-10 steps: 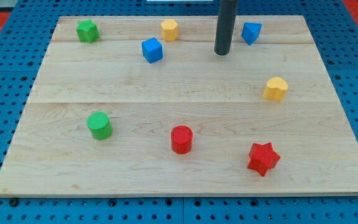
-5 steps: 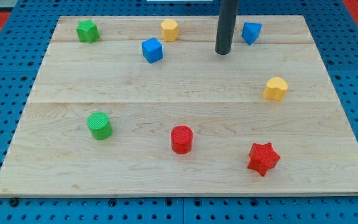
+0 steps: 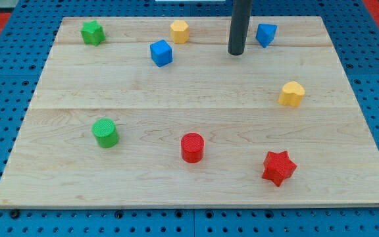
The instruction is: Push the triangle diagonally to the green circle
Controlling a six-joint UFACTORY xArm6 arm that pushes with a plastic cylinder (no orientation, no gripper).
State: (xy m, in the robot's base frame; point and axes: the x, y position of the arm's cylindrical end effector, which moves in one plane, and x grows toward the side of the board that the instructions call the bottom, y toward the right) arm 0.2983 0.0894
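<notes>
My tip (image 3: 236,53) has no pincer; it rests near the bench's (image 3: 176,191) far edge, just left of the blue triangle (image 3: 266,34). I judge it should circle to the triangle's far-right side, then push diagonally toward the green circle (image 3: 104,132) near the left edge.

- My tip (image 3: 236,53) is the lower end of a straight dark rod.
- The rod stands nearly upright and comes down from the view's top edge, where its upper part is cut off.
- My tip sits on the far part of the scene, a little right of centre.
- It touches nothing beside it.
</notes>
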